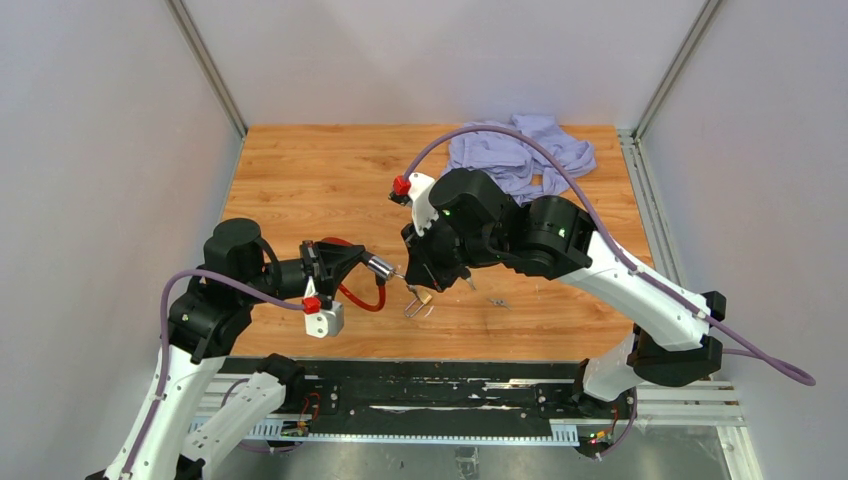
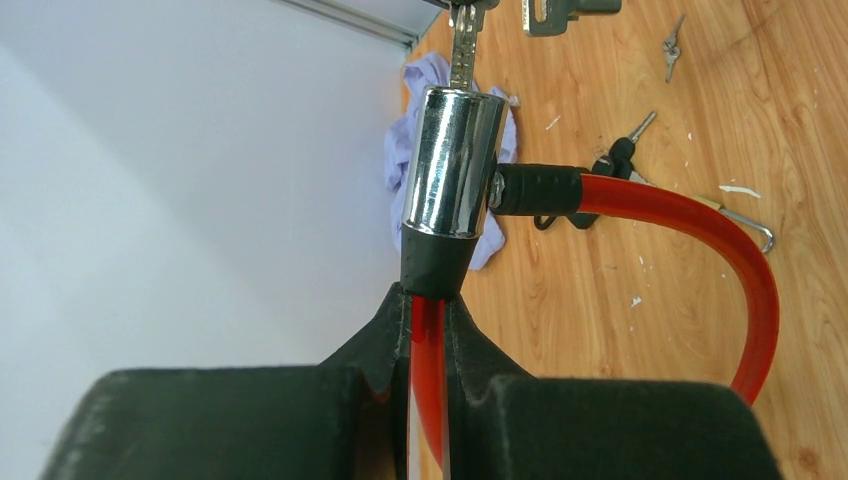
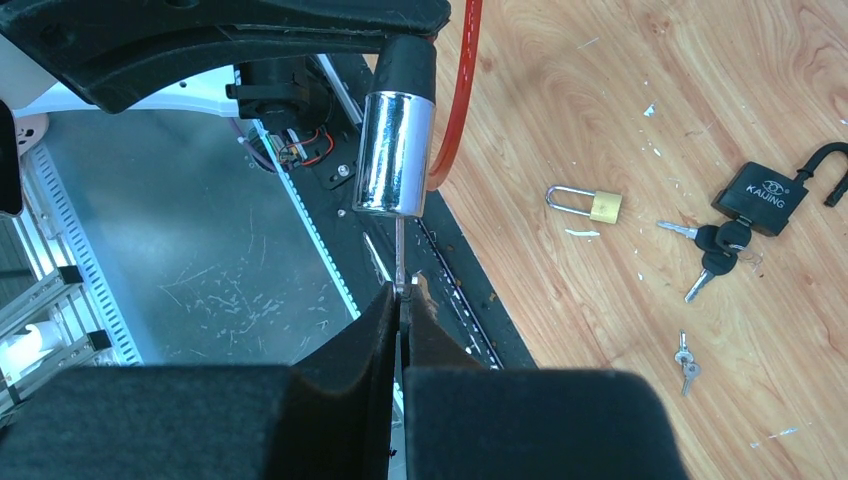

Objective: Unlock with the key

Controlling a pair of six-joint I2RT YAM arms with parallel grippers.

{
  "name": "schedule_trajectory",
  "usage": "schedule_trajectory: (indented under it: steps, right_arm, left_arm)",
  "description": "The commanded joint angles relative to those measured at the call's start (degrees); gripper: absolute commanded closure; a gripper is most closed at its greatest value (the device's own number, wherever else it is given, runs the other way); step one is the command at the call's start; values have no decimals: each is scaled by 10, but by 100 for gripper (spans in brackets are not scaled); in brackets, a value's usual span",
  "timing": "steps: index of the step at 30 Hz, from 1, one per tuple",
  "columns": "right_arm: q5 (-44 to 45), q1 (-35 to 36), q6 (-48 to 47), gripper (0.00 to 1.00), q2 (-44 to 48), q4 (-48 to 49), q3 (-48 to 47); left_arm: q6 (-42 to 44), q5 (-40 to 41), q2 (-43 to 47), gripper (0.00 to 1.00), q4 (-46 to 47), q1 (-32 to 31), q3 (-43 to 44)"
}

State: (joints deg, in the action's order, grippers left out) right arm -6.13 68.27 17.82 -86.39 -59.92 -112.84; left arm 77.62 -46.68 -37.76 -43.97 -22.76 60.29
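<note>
Right wrist shows right claw (image 3: 402,300) pinching key (image 3: 400,250) inside cylinder (image 3: 393,150), left claw (image 2: 428,308) clamping cable (image 2: 700,225).

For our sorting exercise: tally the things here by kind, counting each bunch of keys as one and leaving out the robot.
Locks: 3 (red cable lock, brass padlock, black padlock)
Key bunches: 3 (black-headed bunch, small silver bunch, bunch in the right gripper)
Cloth: 1
Total: 7
</note>
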Motion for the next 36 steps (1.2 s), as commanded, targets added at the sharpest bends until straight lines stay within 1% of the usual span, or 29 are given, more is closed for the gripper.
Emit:
schedule_trajectory:
  steps: [1, 9, 15, 21, 29, 36]
  right_arm:
    - [10, 8, -7, 99, 1, 19, 1]
    - [7, 8, -3, 99, -12, 21, -3]
    - [13, 8, 4, 99, -26, 20, -11]
    - [17, 8, 13, 99, -35, 26, -16]
    - [18, 6, 30, 99, -22, 94, 29]
    - [8, -4, 41, 100, -19, 137, 43]
  left_arm:
    - [3, -4, 6, 100, 14, -7, 2]
    - [7, 5, 7, 100, 14, -7, 2]
    - [9, 38, 1, 100, 14, -7, 4]
    - [16, 53, 3, 100, 14, -8, 2]
    - [2, 53, 13, 100, 50, -8, -13]
    - [13, 35, 13, 100, 50, -11, -12]
